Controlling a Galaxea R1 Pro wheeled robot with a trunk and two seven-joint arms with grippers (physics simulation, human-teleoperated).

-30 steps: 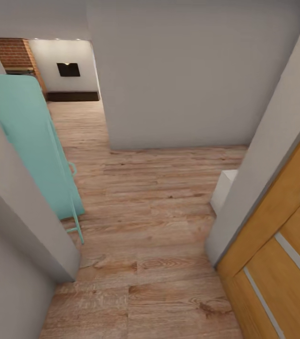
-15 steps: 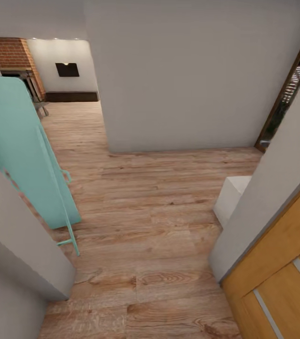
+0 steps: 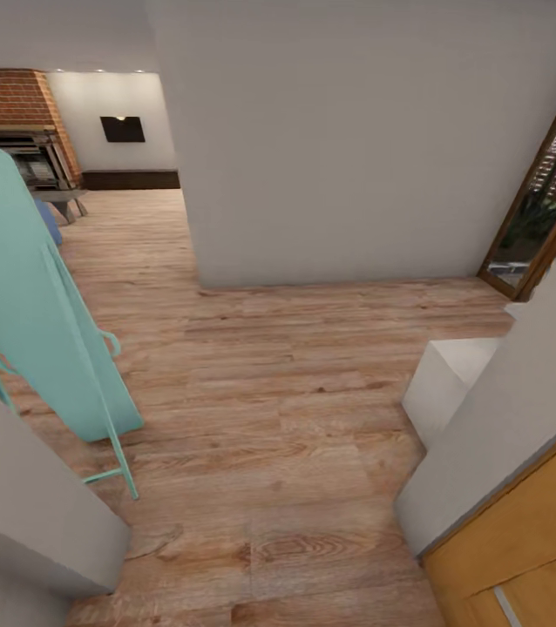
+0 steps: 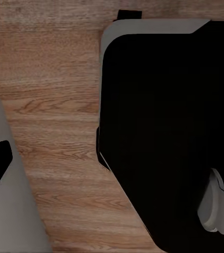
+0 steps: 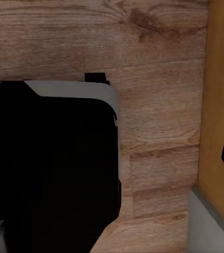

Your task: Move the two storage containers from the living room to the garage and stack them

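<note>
stage: in hallway, living room (image 3: 95, 157) ahead | containers: none carried | done: nothing | claws: state can't tell | left: fetch both, stack

A wood-plank hallway floor (image 3: 287, 366) runs between grey walls (image 3: 356, 139) toward a brick fireplace (image 3: 16, 104), past a leaning turquoise board (image 3: 34, 305).

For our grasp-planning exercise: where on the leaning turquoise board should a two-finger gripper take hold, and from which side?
Probably the thin leg tube showing below the board's lower edge, approached from the open floor side. The panel is broad and flat and tilts back towards the wall, so only the slim tube would likely fit between fingers.
</note>
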